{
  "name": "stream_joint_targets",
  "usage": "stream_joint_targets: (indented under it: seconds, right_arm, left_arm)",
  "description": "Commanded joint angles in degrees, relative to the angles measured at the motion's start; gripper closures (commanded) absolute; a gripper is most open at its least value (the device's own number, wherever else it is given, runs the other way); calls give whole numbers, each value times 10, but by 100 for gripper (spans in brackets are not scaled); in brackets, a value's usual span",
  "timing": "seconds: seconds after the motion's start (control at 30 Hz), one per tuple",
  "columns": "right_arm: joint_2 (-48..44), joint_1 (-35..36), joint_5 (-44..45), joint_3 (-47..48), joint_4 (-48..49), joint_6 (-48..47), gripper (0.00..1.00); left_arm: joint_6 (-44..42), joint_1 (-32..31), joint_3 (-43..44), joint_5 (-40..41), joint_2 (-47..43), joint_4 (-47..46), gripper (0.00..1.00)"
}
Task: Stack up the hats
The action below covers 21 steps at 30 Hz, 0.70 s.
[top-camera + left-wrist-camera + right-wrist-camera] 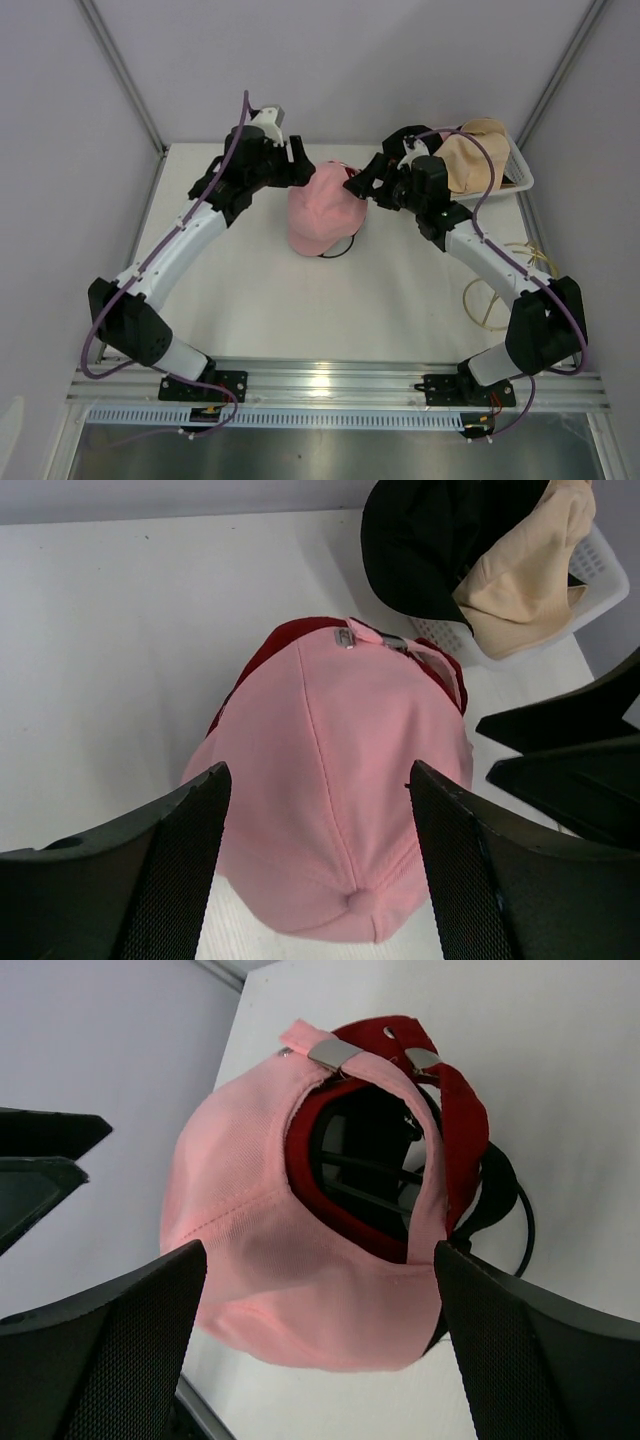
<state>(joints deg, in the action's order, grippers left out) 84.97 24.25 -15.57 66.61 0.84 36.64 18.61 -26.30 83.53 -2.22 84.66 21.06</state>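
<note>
The left gripper (318, 775) is released, with its jaws wide apart on both sides of the pink cap (320, 710). The right gripper (320, 1250) is released too and frames the same cap from the other side. Neither one holds it.

The pink cap sits over the red cap (462, 1110) near the middle of the table (250, 300). The black hat (420, 540) and the tan hat (525, 590) lie in the basket (605, 575) at the far right corner.

If a finger catches the soft cloth when an arm pulls away, the pink cap could slide off. No writing can be read, and the buckle (345, 638) is too small to tell.
</note>
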Motion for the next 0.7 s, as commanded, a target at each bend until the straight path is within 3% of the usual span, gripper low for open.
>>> stream_joint_targets:
  seconds: [0.0, 0.17, 0.37, 0.67]
  right_arm:
    - [4, 16, 76, -19, 79, 45, 2]
    - [18, 17, 114, -46, 122, 81, 2]
    - [60, 18, 121, -24, 138, 96, 1]
    - [182, 33, 61, 53, 156, 106, 1]
  left_arm:
    - [46, 12, 24, -32, 43, -44, 25]
    - [134, 13, 43, 5, 94, -47, 25]
    - [196, 10, 22, -37, 128, -90, 28]
    - [216, 8, -108, 5, 13, -122, 23]
